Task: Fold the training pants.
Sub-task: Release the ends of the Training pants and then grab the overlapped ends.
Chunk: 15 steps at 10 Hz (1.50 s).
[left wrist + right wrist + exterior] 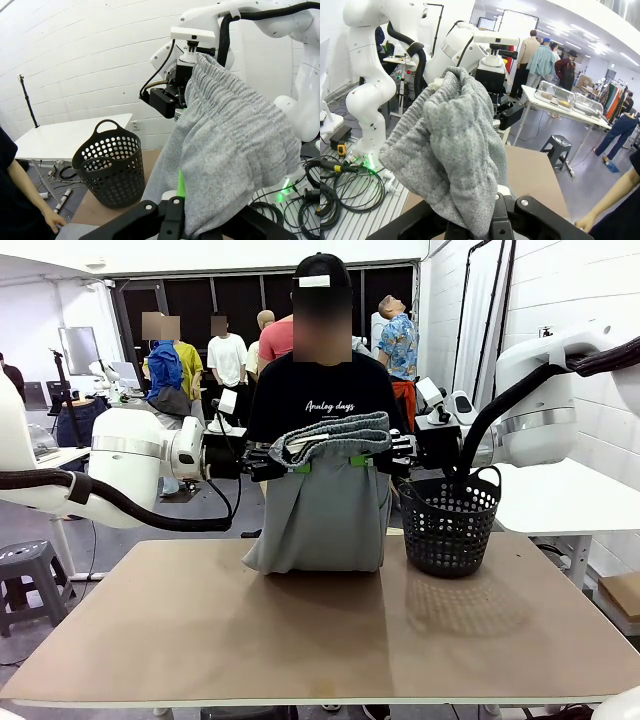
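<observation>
Your left gripper (288, 467) has its jaws pinched on one end of the gathered waistband of the light grey soft-fabric training pants (320, 515), and your right gripper (378, 457) is clamped on the other end. The waistband is bunched in a roll between the two grippers, and the plain legs hang as one panel whose lower end meets the tan flat table (200, 640). Just beside them, to the right, a black perforated plastic basket (450, 530) with a loop handle stands upright.

White brick wall (570, 290) at 2 o'clock, white side table (575, 495) at 3. Grey stool (25, 560) at 8, grey floor (110, 555).
</observation>
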Each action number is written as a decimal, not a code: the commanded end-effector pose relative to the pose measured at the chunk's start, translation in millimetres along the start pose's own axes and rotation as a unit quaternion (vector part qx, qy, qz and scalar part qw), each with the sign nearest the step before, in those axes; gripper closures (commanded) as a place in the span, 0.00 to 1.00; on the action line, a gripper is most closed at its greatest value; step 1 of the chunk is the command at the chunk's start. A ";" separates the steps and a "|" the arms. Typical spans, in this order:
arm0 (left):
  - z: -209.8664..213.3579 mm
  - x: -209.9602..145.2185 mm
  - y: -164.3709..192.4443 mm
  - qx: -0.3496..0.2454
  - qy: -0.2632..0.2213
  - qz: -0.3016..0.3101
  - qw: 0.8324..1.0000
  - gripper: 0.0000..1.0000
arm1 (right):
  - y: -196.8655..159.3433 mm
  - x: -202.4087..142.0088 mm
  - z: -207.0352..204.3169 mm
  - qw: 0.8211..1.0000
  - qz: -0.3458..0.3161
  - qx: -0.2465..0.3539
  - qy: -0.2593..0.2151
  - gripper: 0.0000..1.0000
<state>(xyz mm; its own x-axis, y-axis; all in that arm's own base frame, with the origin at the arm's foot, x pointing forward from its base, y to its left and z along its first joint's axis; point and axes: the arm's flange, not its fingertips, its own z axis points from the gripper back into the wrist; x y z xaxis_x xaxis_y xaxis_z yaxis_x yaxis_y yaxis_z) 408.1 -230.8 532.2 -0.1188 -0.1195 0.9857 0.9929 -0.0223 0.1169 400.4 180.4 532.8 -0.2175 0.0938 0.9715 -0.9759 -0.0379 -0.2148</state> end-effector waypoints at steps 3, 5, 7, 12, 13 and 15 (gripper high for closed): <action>-0.1 2.7 -0.4 0.003 0.001 -0.002 1.000 1.00 | 0.9 0.1 0.2 1.000 0.001 -0.001 -0.006 1.00; -0.1 2.7 -0.4 0.003 0.001 -0.002 1.000 1.00 | 0.9 0.1 0.2 1.000 0.001 -0.001 -0.006 1.00; -0.1 2.7 -0.4 0.003 0.001 -0.002 1.000 1.00 | 0.9 0.1 0.2 1.000 0.001 -0.001 -0.006 1.00; -0.1 2.7 -0.4 0.003 0.001 -0.002 1.000 1.00 | 0.9 0.1 0.2 1.000 0.001 -0.001 -0.006 1.00; -0.1 2.7 -0.4 0.003 0.001 -0.002 1.000 1.00 | 0.9 0.1 0.2 1.000 0.001 -0.001 -0.006 1.00; -0.1 2.7 -0.4 0.003 0.001 -0.002 1.000 1.00 | 0.9 0.1 0.2 1.000 0.001 -0.001 -0.006 1.00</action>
<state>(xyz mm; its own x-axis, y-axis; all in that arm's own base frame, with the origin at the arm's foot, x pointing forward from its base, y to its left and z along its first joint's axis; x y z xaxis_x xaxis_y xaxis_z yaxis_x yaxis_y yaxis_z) 408.1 -230.7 532.2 -0.1187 -0.1200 0.9857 0.9929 -0.0216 0.1169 400.4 180.3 532.8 -0.2174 0.0938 0.9716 -0.9759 -0.0379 -0.2148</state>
